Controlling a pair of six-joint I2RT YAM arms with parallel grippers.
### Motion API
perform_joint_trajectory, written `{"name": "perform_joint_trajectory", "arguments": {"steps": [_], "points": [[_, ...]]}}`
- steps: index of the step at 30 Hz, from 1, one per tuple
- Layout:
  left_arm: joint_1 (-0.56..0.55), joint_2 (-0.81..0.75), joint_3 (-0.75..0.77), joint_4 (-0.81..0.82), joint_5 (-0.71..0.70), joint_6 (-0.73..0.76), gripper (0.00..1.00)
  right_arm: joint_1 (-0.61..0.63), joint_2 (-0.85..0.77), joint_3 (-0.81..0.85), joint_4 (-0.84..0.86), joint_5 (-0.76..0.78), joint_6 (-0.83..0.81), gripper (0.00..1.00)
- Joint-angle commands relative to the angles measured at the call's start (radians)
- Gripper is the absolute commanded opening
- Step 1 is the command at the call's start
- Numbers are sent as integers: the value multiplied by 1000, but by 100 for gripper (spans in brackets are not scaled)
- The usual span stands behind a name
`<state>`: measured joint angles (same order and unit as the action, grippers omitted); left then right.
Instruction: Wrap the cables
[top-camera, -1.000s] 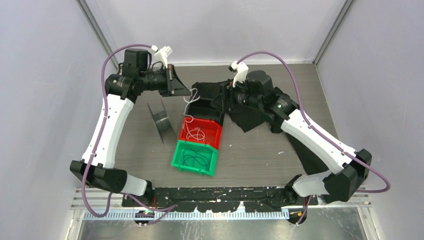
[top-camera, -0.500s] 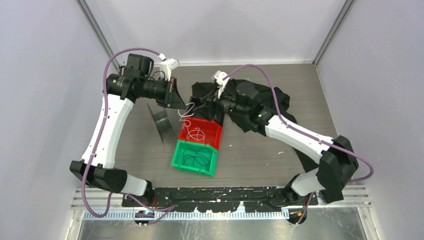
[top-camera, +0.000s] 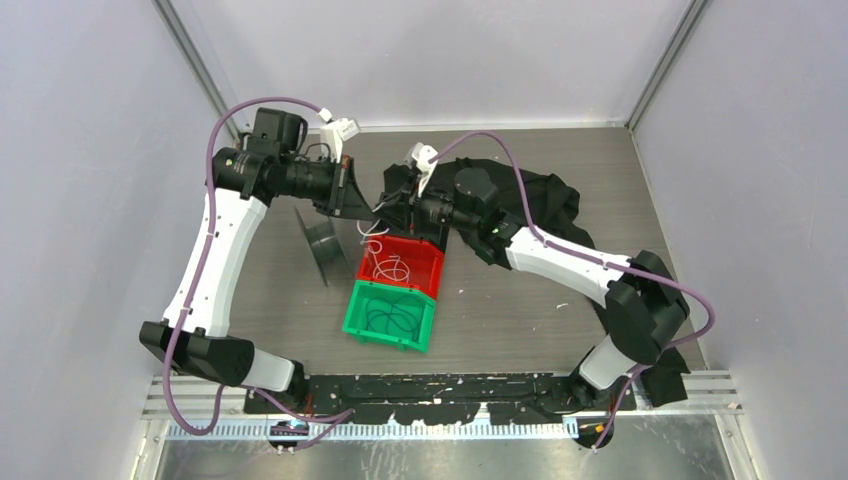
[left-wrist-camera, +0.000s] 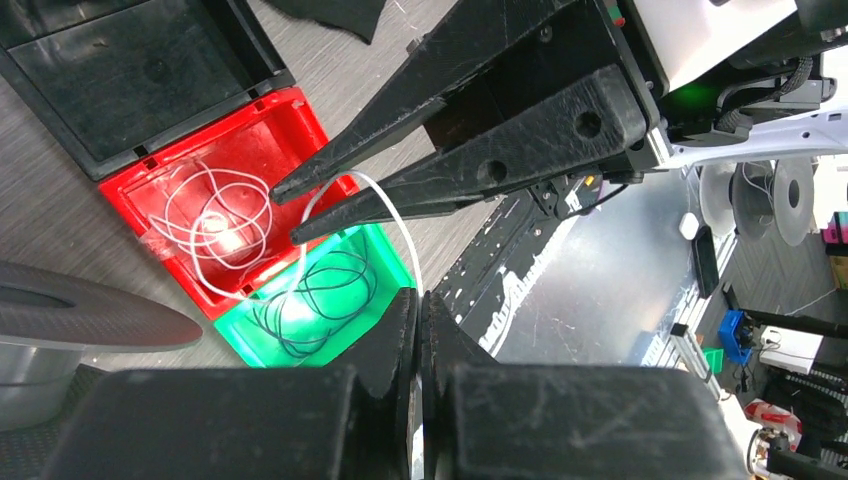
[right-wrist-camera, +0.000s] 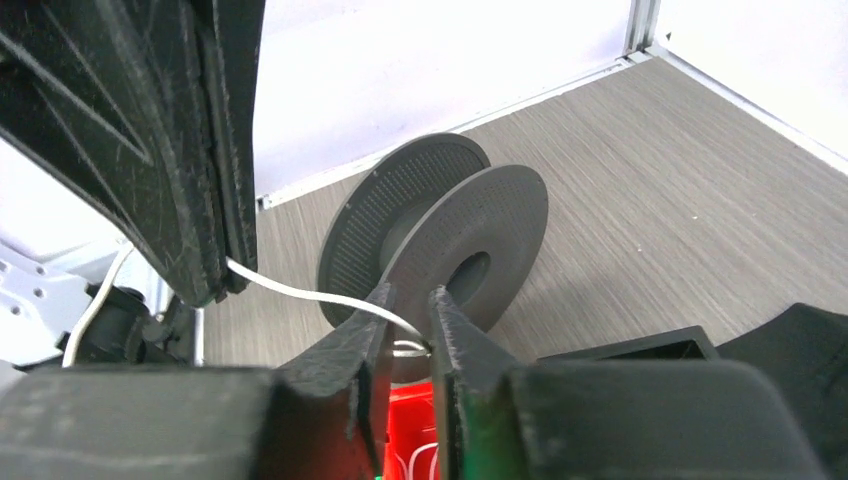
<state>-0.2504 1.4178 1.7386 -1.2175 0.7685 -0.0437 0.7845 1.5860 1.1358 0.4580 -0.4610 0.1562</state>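
One cable (left-wrist-camera: 405, 235) rises from the red bin (left-wrist-camera: 292, 108). Left gripper (left-wrist-camera: 421, 300) clamps it aloft so the right gripper (left-wrist-camera: 283, 214), jaws slightly apart around it, can pinch next.

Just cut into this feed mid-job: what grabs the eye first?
The left gripper and right gripper meet nose to nose over the red bin, a white cable strung between them: the left is clamped on it, the right's open jaws straddle it. More cable lies curled in the bin, and a grey spool stands alongside.
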Motion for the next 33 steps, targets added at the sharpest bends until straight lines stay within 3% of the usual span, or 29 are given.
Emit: {"name": "perform_joint_trajectory", "arguments": {"steps": [1,2,4,10,13,15,19,21,29,33], "points": [[0,-31,19,9,34,-1,0,5,-4,33,110,30,16,13],[0,-30,20,10,28,0,0,5,-11,32,97,41,14,3],[0,-28,27,9,-13,1,5,5,-27,23,64,103,14,0],[35,-51,63,24,-341,-79,55,5,-80,43,-180,343,-3,0],[116,-99,2,89,-479,-180,68,12,-72,111,-333,411,8,1],[123,-142,-77,142,-667,-239,76,18,-54,160,-421,452,29,1],[123,-219,-225,205,-1069,-356,78,20,-13,235,-539,458,75,1],[124,-239,-274,198,-1180,-396,78,21,-4,245,-553,458,92,1],[123,-219,-428,301,-1055,-446,80,20,3,247,-549,432,118,1],[123,-190,-505,357,-1043,-476,73,21,-4,246,-548,430,123,1]]}}
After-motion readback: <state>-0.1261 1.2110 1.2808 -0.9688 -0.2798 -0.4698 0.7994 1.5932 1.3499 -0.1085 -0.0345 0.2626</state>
